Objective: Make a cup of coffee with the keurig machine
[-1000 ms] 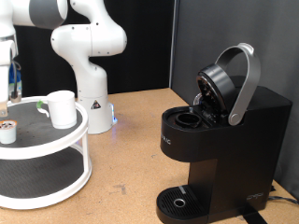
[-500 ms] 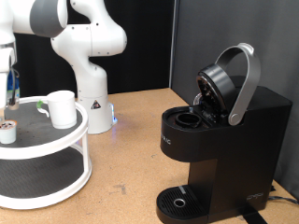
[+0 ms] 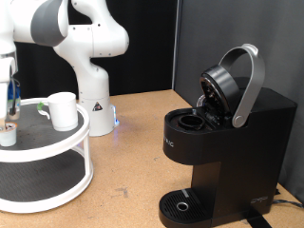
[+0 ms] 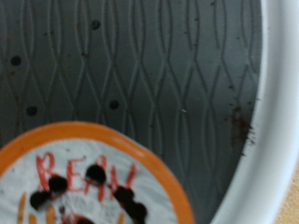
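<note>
The end effector point(image 3: 9, 112) hangs at the exterior view's left edge, low over the upper shelf of a white two-tier round stand point(image 3: 57, 152), directly above a small white pod point(image 3: 8, 133) that sits on the dark patterned shelf surface. Its fingers are spread, but cut off by the frame edge and partly merge with the pod, so I cannot tell whether they touch the pod. The wrist view looks straight down on that pod point(image 4: 89, 182): an orange-rimmed foil top with red lettering and a few dark holes or spots fills the lower part, with the stand's grey wavy mat and white rim point(image 4: 271, 112) beside it, which suggests the hand is lined up over the pod for handling it. The cup point(image 3: 63, 110) stands upright on the same shelf, just to the exterior view's right of the pod and apart from it, untouched. Further right, well apart on the desk point(image 3: 133, 142), the keurig machine point(image 3: 223, 142) stands with its lid raised on the grey handle, the pod chamber exposed and seemingly empty, and nothing on its drip plate point(image 3: 180, 204).
</note>
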